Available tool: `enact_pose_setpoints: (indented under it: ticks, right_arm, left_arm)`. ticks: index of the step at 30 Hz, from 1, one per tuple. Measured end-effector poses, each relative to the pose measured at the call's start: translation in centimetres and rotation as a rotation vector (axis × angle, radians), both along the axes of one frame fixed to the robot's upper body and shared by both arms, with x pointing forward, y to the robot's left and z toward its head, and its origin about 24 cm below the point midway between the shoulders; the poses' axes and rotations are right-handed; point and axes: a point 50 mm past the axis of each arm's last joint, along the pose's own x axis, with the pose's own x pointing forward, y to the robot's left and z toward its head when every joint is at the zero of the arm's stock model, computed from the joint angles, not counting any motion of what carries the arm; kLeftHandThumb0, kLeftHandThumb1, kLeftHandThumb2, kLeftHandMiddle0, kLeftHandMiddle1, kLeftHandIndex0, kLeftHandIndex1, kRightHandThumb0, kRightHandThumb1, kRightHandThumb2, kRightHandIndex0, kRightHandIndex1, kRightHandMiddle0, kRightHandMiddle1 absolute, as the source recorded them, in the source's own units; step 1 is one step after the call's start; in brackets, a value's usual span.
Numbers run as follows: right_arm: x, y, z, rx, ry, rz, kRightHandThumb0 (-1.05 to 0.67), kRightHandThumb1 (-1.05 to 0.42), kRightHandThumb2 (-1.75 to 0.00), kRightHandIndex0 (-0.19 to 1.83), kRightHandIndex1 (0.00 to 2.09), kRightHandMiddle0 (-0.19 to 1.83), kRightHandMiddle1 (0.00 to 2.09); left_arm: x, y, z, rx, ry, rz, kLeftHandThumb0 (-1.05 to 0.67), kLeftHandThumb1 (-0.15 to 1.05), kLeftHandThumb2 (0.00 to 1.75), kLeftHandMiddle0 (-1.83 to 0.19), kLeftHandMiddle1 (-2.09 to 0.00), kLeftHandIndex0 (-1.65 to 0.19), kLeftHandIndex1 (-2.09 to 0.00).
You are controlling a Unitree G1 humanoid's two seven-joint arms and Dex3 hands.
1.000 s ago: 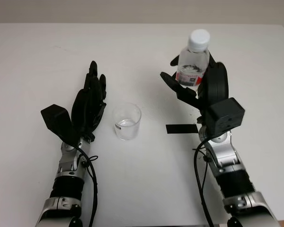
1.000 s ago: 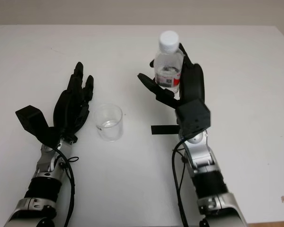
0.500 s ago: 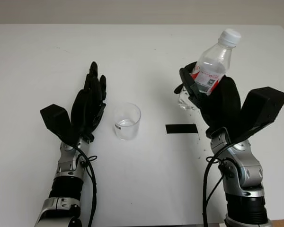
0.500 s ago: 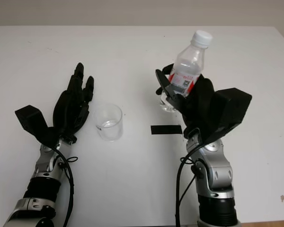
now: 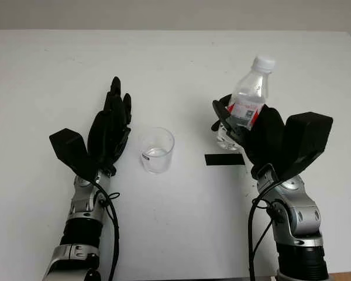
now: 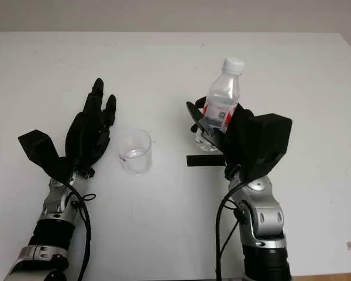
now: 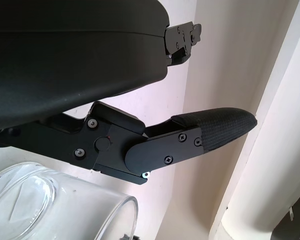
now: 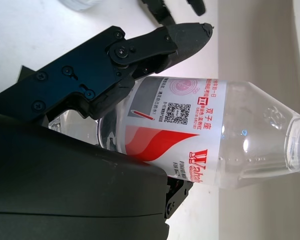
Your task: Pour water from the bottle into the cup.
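A clear plastic water bottle with a red and white label and a white cap leans slightly right, off the table, with my right hand shut around its lower body. In the right wrist view the fingers wrap the labelled part of the bottle. A clear cup with a little water in its bottom stands on the white table, left of the bottle. My left hand is open just left of the cup, apart from it; the cup's rim is close to that hand in the left wrist view.
A black strip of tape lies on the white table between cup and right hand. The table's far edge meets a pale wall, and its right edge shows at the picture's top right corner.
My right hand kept hold of the bottle, tilted it to the right, then brought it slightly lower and leftward toward the cup. The left hand and cup stayed still.
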Motion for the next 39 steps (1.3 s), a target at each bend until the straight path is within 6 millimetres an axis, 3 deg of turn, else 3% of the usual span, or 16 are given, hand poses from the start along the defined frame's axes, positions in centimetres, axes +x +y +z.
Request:
enact_pose_setpoints:
  ticks: [7,14,33,37,39]
  right_arm:
    - [-0.2,0.5,-1.3,-0.030,-0.020,0.035,-0.46,-1.05,-0.42,1.35,2.09,1.01,2.09]
    - [-0.7,0.7,-2.5,-0.067,-0.041,0.069,-0.47,-1.05,-0.43,1.20,2.09,0.88,2.09]
    - [-0.3,1.7,-4.5,-0.069,-0.112,0.064,-0.51,-1.05,-0.41,1.12,2.09,0.88,2.09]
    - [-0.1,1.8,-4.6,-0.104,-0.119,0.078,-0.56,-1.05,-0.28,0.92,2.09,0.63,2.09]
    - [-0.1,1.8,-4.8,-0.121,-0.121,0.092,-0.60,-1.03,-0.15,0.52,2.09,0.30,1.99]
  left_arm:
    - [0.0,0.0,0.0,0.001,0.000,-0.001,-0.85,1.05,0.71,0.17,-0.05,0.19,-0.01]
    - [0.0,0.1,0.0,-0.001,0.004,-0.002,-0.84,1.05,0.70,0.17,-0.05,0.19,-0.02]
    - [0.0,0.6,-0.3,0.018,0.013,-0.005,-0.85,1.05,0.69,0.16,-0.06,0.19,-0.03]
    - [-0.1,0.7,-0.4,0.018,0.018,-0.005,-0.85,1.05,0.69,0.16,-0.05,0.19,-0.03]
    - [-0.1,0.7,-0.4,0.018,0.019,-0.005,-0.84,1.05,0.69,0.16,-0.05,0.19,-0.03]
